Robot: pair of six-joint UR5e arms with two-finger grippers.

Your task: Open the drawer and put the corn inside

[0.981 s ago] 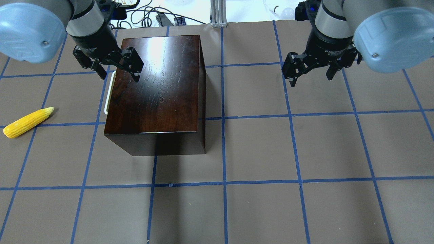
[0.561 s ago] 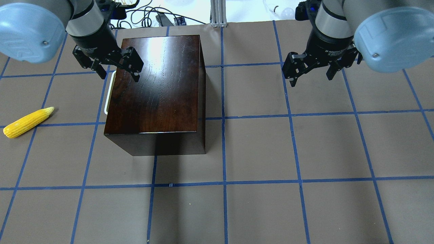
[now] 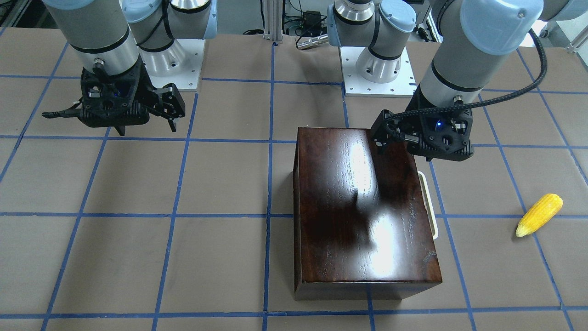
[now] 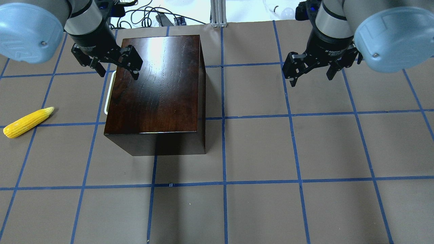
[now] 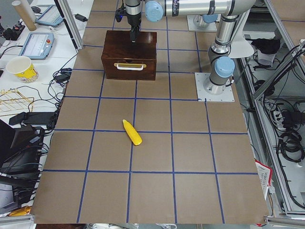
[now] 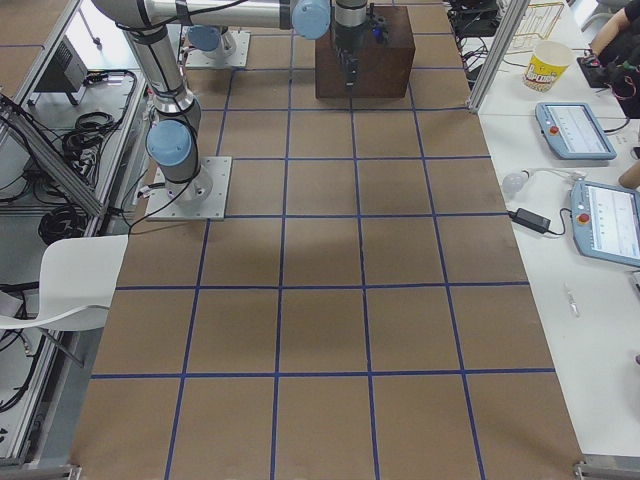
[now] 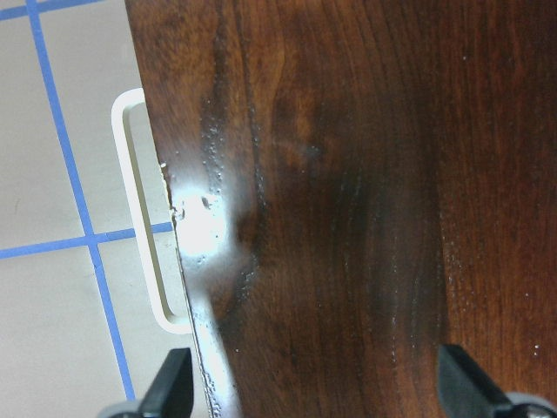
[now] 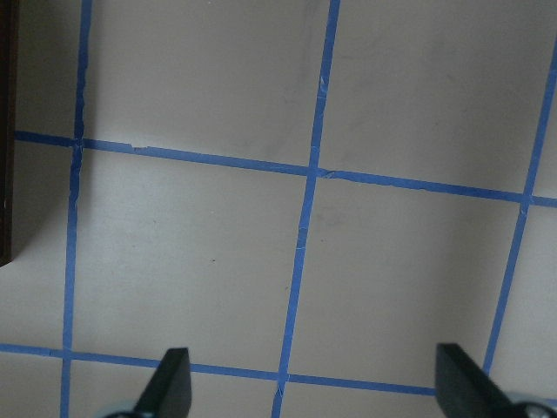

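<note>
Surface: brown paper with a blue tape grid, benches and cables around it. Box has its drawer shut. The handle faces the robot's left, long axis running near-to-far. Left tool, wide, hovers above the handle's far end, so this looks the nearer arm. Right tool is wide, well apart. Corn lies further left.

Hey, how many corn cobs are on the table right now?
1. The corn lies on the table to the robot's left of the dark box, apart from it. The drawer is shut, so anything inside is hidden.
</note>
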